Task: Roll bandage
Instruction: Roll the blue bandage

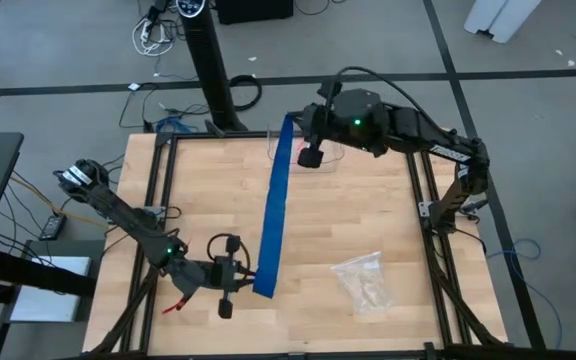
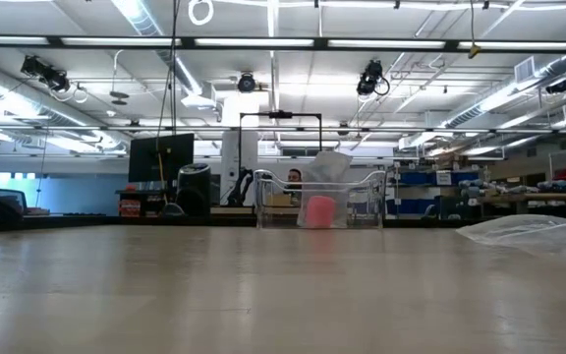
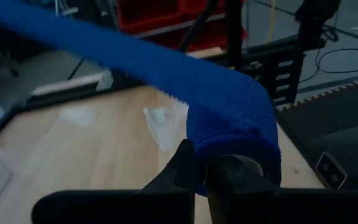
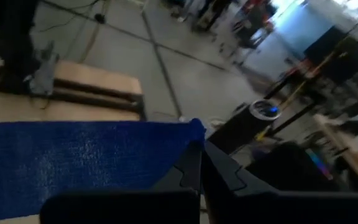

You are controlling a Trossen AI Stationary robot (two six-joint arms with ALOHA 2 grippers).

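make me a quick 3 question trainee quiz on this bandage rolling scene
1. True or false: the bandage lies fully rolled up on the table.
2. Which gripper holds the bandage's far end by the clear bin? A) left B) right
3. What lies on the table to the right of the bandage's near end?

Key:
1. False, it is stretched between both grippers.
2. B, the right gripper; the left gripper holds the near, partly rolled end.
3. A clear plastic bag.

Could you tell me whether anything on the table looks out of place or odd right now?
Nothing stands out. The bandage is stretched between the left gripper and right gripper, and the plastic bag lies flat nearby.
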